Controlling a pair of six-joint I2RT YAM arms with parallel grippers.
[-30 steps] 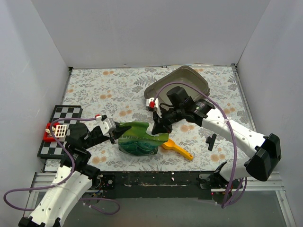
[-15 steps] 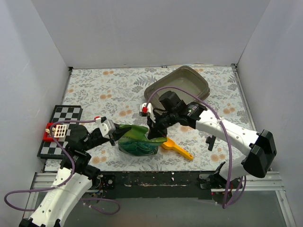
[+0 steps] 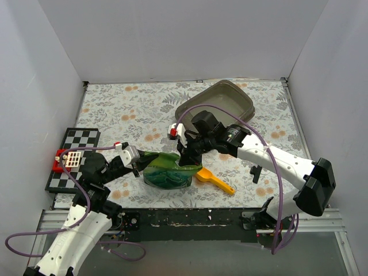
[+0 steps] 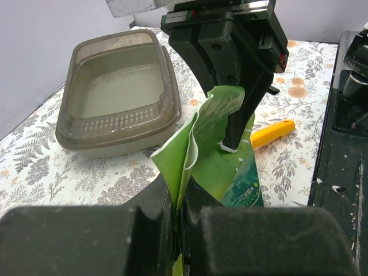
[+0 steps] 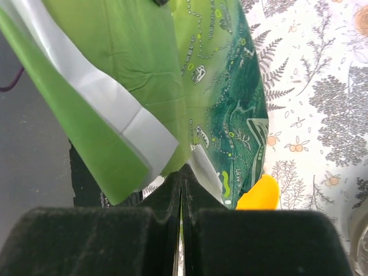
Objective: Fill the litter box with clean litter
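Observation:
The grey-brown litter box [image 3: 217, 102] stands at the back right of the table and also shows in the left wrist view [image 4: 118, 95]; its inside looks bare. No loose litter shows. A green glossy bag [image 3: 167, 172] lies near the front middle. My left gripper [image 3: 137, 163] is shut on the bag's left top edge [image 4: 190, 144]. My right gripper [image 3: 187, 156] is shut on the bag's right top edge [image 5: 190, 155]. The bag's mouth is pinched between the two grippers.
A yellow-orange scoop [image 3: 215, 182] lies just right of the bag and also shows in the right wrist view [image 5: 259, 192]. A black-and-white checkered board [image 3: 72, 158] with a red block [image 3: 66, 161] sits at the left front. White walls enclose the table.
My right gripper has moved left and down slightly, still shut on the bag's right edge. The left gripper kept its hold; the bag's top bunched up slightly.

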